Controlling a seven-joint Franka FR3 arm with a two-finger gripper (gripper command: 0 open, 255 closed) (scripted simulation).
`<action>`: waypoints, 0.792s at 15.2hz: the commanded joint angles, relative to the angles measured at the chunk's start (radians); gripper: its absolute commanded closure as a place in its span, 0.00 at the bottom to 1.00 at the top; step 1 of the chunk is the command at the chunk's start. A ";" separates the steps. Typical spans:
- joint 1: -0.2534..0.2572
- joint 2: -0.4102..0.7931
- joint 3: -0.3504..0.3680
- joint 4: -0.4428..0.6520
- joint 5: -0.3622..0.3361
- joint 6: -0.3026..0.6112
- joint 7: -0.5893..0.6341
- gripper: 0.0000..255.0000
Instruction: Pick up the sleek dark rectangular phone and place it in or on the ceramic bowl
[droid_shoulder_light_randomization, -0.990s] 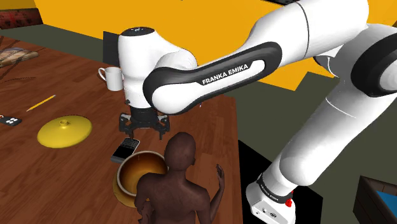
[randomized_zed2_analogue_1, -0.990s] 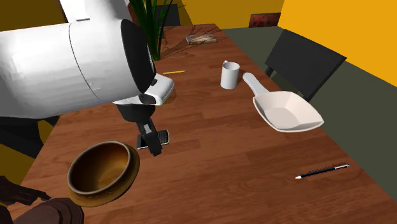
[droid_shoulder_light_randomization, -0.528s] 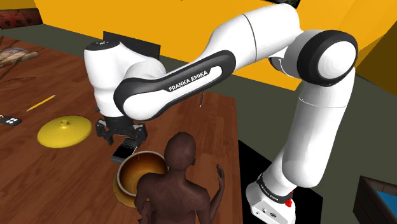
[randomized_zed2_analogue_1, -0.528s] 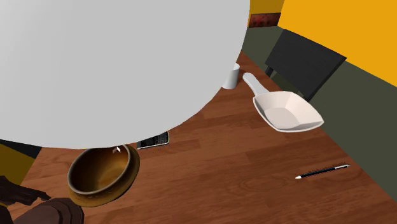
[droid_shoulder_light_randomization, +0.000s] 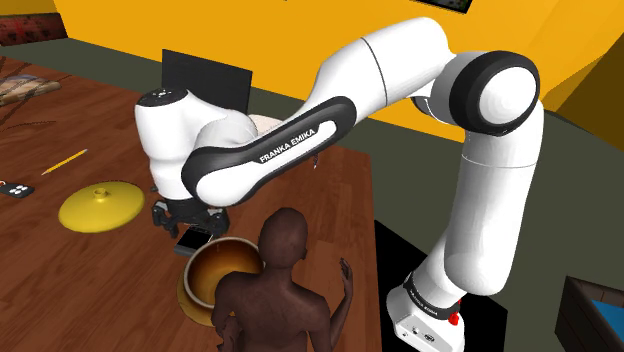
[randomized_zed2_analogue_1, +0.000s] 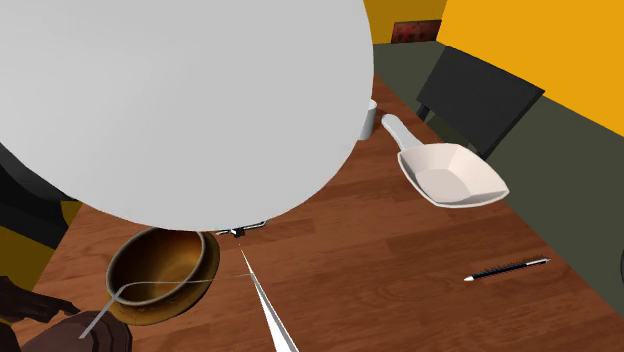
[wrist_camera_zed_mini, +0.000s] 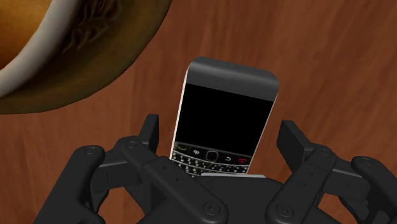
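The phone (wrist_camera_zed_mini: 226, 118) lies flat on the wooden table (wrist_camera_zed_mini: 331, 70), its keypad end between my fingers (wrist_camera_zed_mini: 151, 130). They are spread along its two long sides, neither touching it. I judge my gripper (wrist_camera_zed_mini: 219, 137) straddles the narrow width so closing will pinch it. Beyond its far corner, near, sits the brown bowl (wrist_camera_zed_mini: 83, 63), a short carry.

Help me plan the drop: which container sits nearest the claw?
The brown bowl, beside the claw; the white mug and scoop lie farther off.
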 joint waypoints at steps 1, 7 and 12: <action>0.000 0.000 -0.001 -0.005 -0.001 0.005 0.001 0.00; 0.000 0.000 -0.001 -0.004 -0.001 0.005 0.001 1.00; -0.001 -0.002 0.000 -0.006 0.000 0.005 0.001 1.00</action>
